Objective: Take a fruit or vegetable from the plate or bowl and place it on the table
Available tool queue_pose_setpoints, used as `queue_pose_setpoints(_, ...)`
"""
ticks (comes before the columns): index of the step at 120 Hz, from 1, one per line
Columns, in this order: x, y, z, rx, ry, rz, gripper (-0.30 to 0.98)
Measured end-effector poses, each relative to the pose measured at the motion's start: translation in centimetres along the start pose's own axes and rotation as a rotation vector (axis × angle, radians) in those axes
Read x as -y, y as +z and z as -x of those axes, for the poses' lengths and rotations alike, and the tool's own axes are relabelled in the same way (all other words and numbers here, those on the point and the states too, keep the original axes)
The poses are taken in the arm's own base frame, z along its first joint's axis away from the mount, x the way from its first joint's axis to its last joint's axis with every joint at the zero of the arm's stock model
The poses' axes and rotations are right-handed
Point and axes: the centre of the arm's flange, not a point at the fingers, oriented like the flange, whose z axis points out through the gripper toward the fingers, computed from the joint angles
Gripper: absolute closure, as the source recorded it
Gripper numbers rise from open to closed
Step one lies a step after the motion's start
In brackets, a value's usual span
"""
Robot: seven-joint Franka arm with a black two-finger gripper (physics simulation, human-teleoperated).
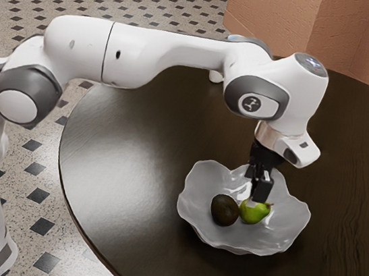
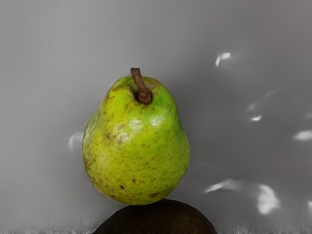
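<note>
Over the bowl, the black gripper (image 1: 260, 188) points down at the green pear (image 1: 255, 211), its lower end overlapping the pear's upper part in the exterior view. Whether they touch is unclear. The pear lies in the wavy-edged grey bowl (image 1: 289, 232), beside a dark avocado (image 1: 224, 209). From the hand, the whole pear (image 2: 136, 146) shows with its brown stem, and part of the avocado (image 2: 158, 219) is visible against it. The bowl's grey surface (image 2: 243, 146) surrounds both.
The round dark table (image 1: 125, 180) carries the bowl. Its curved edge runs along the exterior view's left, and brown table surface extends toward the exterior view's right. A small white object (image 1: 216, 76) stands near the far edge, behind the arm.
</note>
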Motion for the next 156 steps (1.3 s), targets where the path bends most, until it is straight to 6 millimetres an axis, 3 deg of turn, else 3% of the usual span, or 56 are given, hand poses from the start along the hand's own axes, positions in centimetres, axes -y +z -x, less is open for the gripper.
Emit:
queue_pose_setpoints(28,-0.9,1.7,-0.1,0.011,0.011,0.011,0.00)
queue_pose_setpoints(69,2.5,1.8,0.2,-0.012,-0.044,0.009,0.00)
queue_pose_setpoints(114,1.9,4.7,-1.6,0.018,-0.039,0.015,0.00)
queue_pose_setpoints(156,1.8,5.8,-1.9,0.032,-0.041,0.030,0.00)
